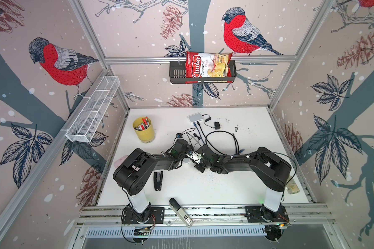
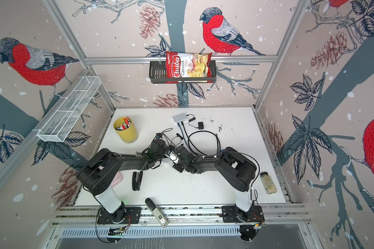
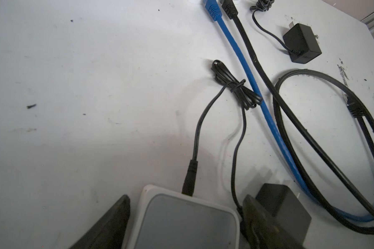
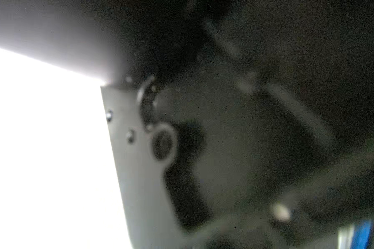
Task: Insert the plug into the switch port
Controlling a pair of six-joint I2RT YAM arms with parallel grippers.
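Observation:
In the left wrist view a white switch [image 3: 188,220] with a grey top lies on the table. My left gripper [image 3: 187,200] stands open over it, one dark finger [image 3: 115,217] on each side. A black barrel plug [image 3: 189,181] sits with its tip in the switch's edge. Its thin cord runs to a tied bundle [image 3: 235,90] and a black adapter [image 3: 283,207]. In both top views only a white corner of the switch [image 1: 186,160] [image 2: 166,160] shows under the arms. My right gripper [image 1: 203,160] crowds against the left wrist. The right wrist view is a dark blur and hides its jaws.
At the back lies another white switch [image 1: 195,118] with a blue cable [image 3: 238,54] and a black cable loop [image 1: 222,142] plugged in, next to a small adapter [image 1: 217,125]. A yellow pen cup [image 1: 143,129], a stapler [image 1: 157,181] and a spice jar [image 2: 268,183] also stand around.

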